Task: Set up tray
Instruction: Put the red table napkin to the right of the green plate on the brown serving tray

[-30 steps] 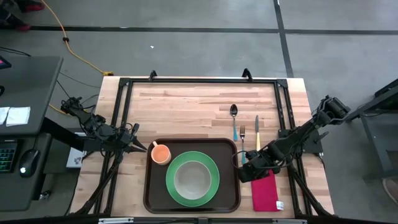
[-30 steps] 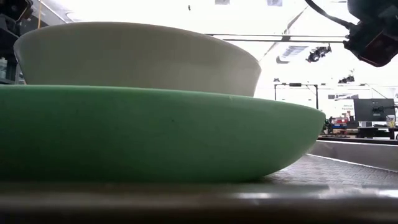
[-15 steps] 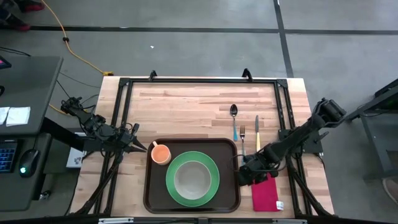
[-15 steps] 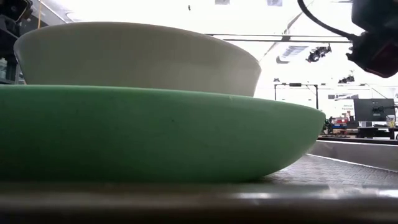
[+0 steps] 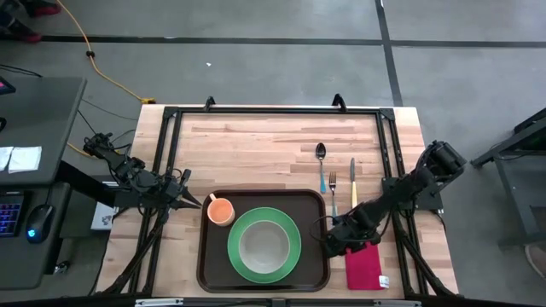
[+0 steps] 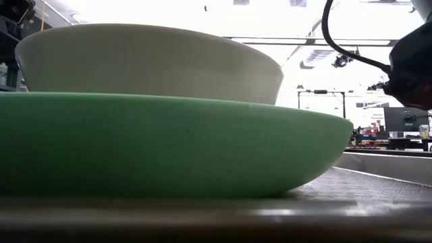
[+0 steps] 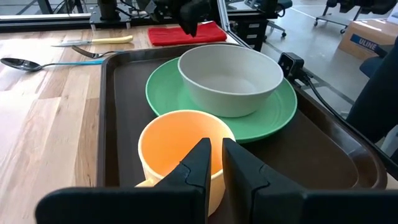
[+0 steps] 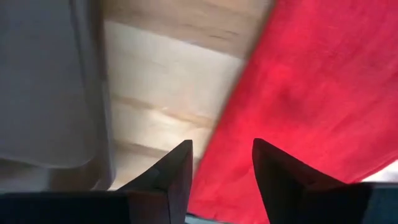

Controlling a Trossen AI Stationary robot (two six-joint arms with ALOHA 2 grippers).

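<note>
The dark brown tray (image 5: 203, 256) lies at the table's near edge. On it stand a green plate (image 5: 292, 256) carrying a white bowl (image 5: 263, 245), and an orange cup (image 5: 220, 211) at its far left corner. A red napkin (image 5: 367, 266) lies flat on the wood right of the tray. My right gripper (image 5: 334, 244) is open and low over the strip between tray and napkin. In the right wrist view its fingers (image 8: 221, 155) straddle the red napkin's (image 8: 311, 74) edge. My left gripper (image 5: 196, 203) is slightly open, just left of the cup (image 7: 180, 140). My right gripper hangs low over the red napkin's edge (image 8: 236, 124) nearest the tray, coming from above and the right. One finger is over bare wood, the other over the cloth. Whether either finger touches the napkin, I cannot tell.
A spoon (image 5: 322, 162), a fork (image 5: 333, 189) and a knife (image 5: 352, 177) lie side by side on the wood beyond the tray's right far corner. A black frame (image 5: 273, 111) borders the table. The far half of the table is bare wood.
My right gripper has gone down and toward the table's near left, from above the fork's near end to the napkin's corner beside the tray. In the low view its arm has sunk at the right edge. The left arm and all tableware have kept still.
</note>
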